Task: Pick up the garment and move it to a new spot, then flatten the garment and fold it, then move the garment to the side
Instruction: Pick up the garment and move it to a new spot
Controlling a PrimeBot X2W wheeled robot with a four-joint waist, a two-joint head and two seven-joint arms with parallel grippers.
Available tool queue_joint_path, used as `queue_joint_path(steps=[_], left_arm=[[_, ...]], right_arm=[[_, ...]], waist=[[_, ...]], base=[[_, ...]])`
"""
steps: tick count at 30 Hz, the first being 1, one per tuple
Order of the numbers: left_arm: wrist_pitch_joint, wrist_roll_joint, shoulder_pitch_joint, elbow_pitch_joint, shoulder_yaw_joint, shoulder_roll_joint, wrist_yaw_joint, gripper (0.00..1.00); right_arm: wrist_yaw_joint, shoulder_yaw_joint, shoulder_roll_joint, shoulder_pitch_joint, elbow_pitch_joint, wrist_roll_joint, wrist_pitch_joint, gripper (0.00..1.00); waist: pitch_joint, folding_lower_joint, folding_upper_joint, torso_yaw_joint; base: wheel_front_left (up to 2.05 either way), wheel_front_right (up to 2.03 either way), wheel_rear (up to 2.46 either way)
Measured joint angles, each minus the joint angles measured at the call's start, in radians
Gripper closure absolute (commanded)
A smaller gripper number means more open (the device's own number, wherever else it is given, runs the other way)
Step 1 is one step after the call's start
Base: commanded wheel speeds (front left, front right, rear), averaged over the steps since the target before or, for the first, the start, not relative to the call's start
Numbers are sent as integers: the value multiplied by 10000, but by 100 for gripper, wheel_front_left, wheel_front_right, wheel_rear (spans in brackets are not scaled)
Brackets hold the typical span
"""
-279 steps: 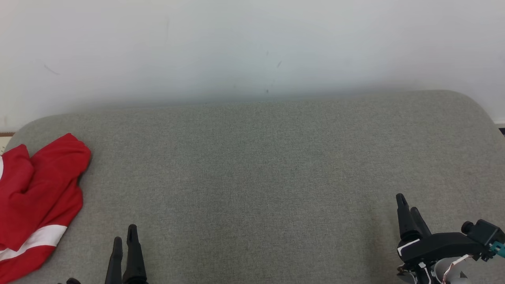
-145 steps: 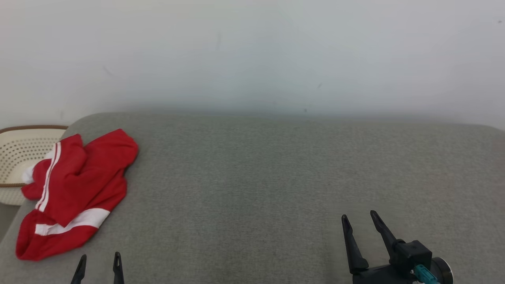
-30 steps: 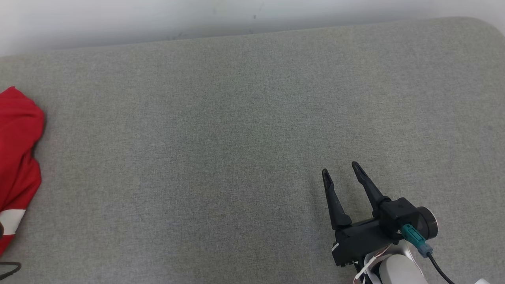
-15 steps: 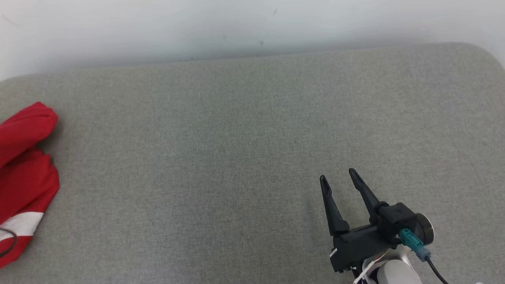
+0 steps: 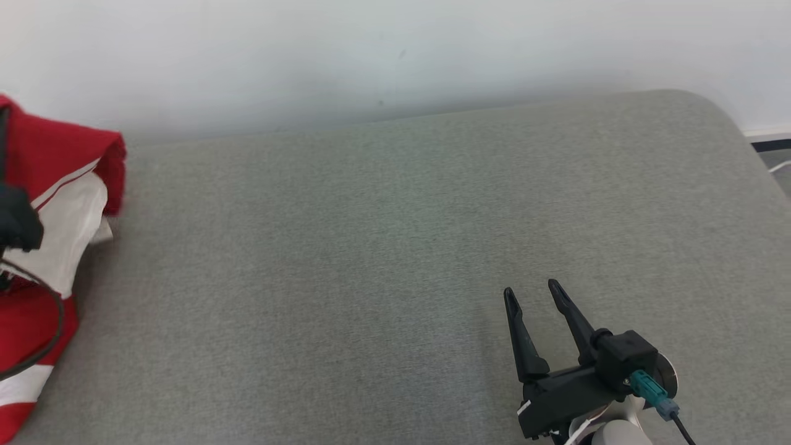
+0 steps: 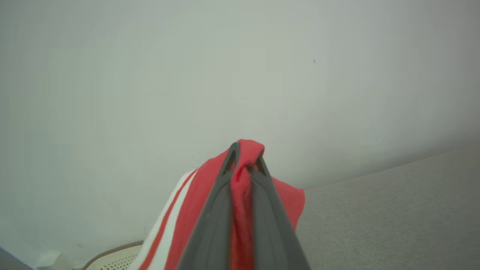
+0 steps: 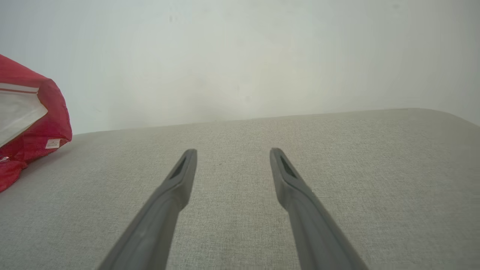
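The garment (image 5: 59,161), red with white stripes and a white lining, hangs over the left end of the grey fabric-covered counter (image 5: 395,235), its upper part held up above the counter top and in front of the pale wall (image 5: 395,49) behind the counter. In the left wrist view we see a bunched fold of the garment (image 6: 242,195) pinched between the two fingers of the left hand (image 6: 245,155); the fingers are closed on the cloth, which runs down between them and bulges over the tips. The lower red and white folds reach down to the counter's left end; we cannot tell whether they touch it. In the right wrist view the garment (image 7: 48,112) shows at the counter's left end, with a small white label (image 7: 52,143) near its lower edge. The right hand (image 5: 530,287) sits over the near right part of the counter, well apart from the garment. Its fingers are spread with a clear gap between them and grip nothing, as the right wrist view confirms (image 7: 233,151). Beyond the counter's left end, a pale perforated basket (image 6: 112,258) with a brown rim is partly visible.
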Motion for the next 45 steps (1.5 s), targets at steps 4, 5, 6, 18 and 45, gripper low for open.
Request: queue_joint_path(steps=[4, 5, 6, 18, 45], left_arm=[[301, -125, -16, -823, -347, 10, -2, 100], [403, -163, -18, -1126, -453, 17, -2, 100], [529, -221, -17, -1442, -562, 6, -2, 100], [1910, -780, 362, -4861, -1593, -529, -2, 100], [2240, -2013, 2568, -6462, -2242, -1486, 660, 100]], right_arm=[[0, 6, 0, 67, 17, 113, -2, 0], [-2, 19, 0, 67, 12, 159, -4, 0], [-2, -10, 0, 69, -4, 211, -4, 0], [-2, -12, -2, 134, -159, 376, -6, 0], [-2, -169, 0, 239, -397, 439, -6, 0]], waist=[[-99, -1, 0, -236], [-129, 0, -1, -318], [-160, -1, 0, -406], [-413, 1, -1, -1523], [-242, 1, -1, -2215]], base=[[0, 0, 0], [0, 0, 0], [0, 0, 0], [0, 0, 0], [0, 0, 0]])
